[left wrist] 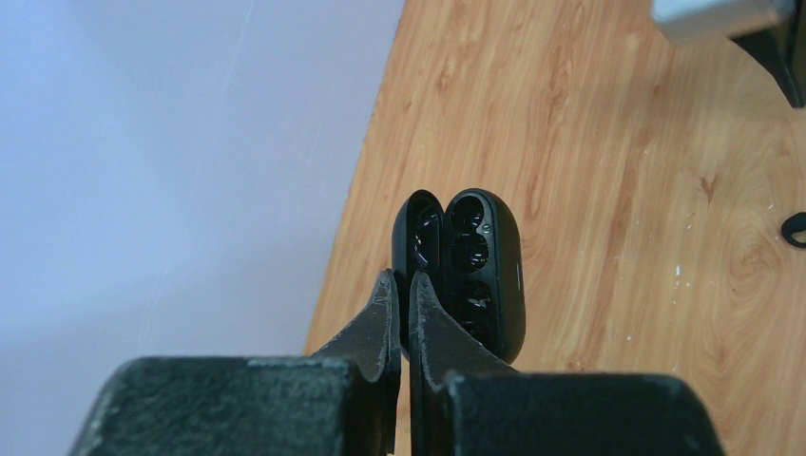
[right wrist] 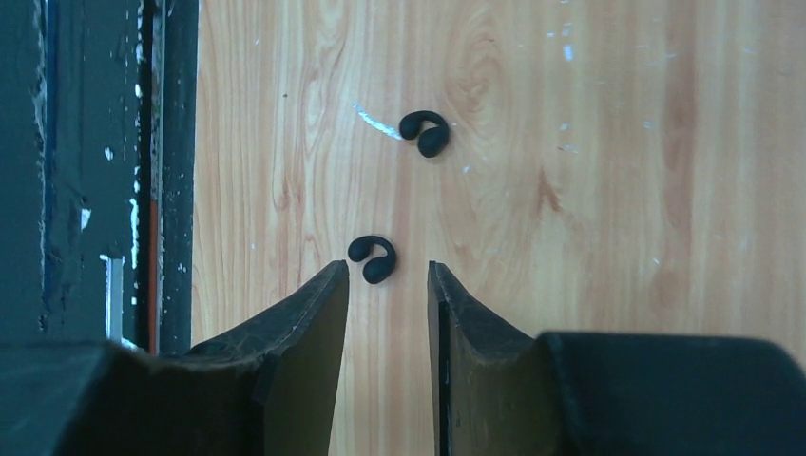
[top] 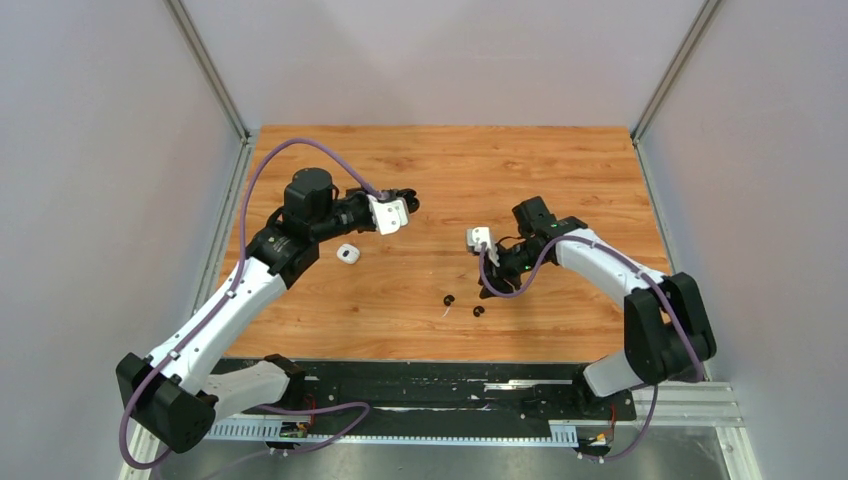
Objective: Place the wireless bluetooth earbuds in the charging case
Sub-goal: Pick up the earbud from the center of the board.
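Left fingers (left wrist: 380,328) clamped the open black case (left wrist: 480,275) at mid-frame; right fingers (right wrist: 318,309) stood partly apart, empty, one black earbud (right wrist: 373,258) just beyond their tips, a second earbud (right wrist: 426,133) higher on the worktop (right wrist: 589,190)

Tabletop (top: 440,170): lying flat, showing orange-brown wood grain and faint pale scuffs.
Walls (top: 440,60): standing plain grey, closing in the left, far and right sides.
Posts (top: 206,65): rising silver at both far corners.
Black plate (top: 430,385): running along the near edge.
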